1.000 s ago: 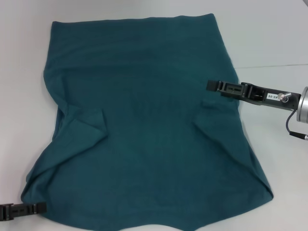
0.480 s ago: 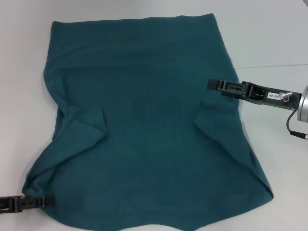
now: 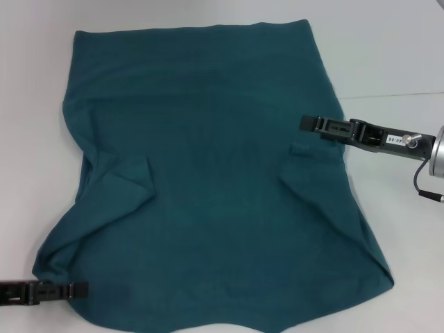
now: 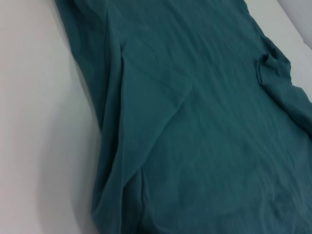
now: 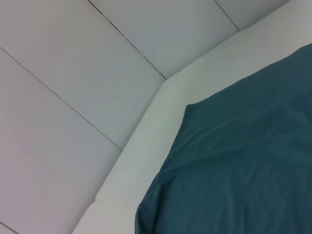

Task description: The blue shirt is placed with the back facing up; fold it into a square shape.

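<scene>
Blue shirt (image 3: 208, 173) spread back-up on the white counter (image 3: 388, 48), my left fingers (image 3: 76, 289) over its near corner, my right fingers (image 3: 310, 124) above its right edge — the right holding nothing; grip of the left, and whether either is open, I cannot tell.

The blue shirt (image 3: 208, 180) lies spread across the middle of the table (image 3: 388, 48), both sleeves folded inward onto its body. The right gripper (image 3: 309, 123) sits over the shirt's right edge — about midway back. The left gripper (image 3: 80, 288) reaches onto the near left corner — low, from the left.
</scene>
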Robot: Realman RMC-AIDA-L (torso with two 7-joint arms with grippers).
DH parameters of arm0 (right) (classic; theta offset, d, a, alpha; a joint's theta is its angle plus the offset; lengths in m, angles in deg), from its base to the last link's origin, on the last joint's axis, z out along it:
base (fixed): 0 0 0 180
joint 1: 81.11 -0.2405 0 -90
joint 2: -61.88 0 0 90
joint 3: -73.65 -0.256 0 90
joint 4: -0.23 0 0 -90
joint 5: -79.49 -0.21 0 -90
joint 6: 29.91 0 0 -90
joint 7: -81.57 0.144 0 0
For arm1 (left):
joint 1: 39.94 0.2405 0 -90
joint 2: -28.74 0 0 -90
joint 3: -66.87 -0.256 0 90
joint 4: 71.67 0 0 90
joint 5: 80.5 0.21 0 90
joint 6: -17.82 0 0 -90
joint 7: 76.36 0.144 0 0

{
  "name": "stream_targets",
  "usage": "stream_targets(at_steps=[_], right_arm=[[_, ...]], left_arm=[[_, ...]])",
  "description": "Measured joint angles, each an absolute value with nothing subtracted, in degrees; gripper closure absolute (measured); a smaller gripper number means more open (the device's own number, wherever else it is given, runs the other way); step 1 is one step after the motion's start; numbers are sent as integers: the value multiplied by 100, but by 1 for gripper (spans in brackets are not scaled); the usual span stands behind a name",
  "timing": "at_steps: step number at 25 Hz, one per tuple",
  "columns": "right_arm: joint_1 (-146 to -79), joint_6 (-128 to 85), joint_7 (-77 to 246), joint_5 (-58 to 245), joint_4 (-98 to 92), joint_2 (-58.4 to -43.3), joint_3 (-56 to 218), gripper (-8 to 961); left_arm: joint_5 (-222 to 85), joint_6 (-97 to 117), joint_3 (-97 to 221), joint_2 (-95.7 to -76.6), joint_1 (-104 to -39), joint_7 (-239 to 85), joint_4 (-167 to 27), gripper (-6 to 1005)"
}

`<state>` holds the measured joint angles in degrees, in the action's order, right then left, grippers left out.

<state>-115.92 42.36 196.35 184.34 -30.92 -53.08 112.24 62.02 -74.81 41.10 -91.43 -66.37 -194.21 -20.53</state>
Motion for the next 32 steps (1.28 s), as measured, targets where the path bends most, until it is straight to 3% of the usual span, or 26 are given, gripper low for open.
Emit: stream_targets(at_steps=[32], right_arm=[[-11600,4234,19635,18434,-3079,-5306,11206,19]], left_arm=[[6513,-6868,4139,-9079,-6744,-19581,-2049,105]])
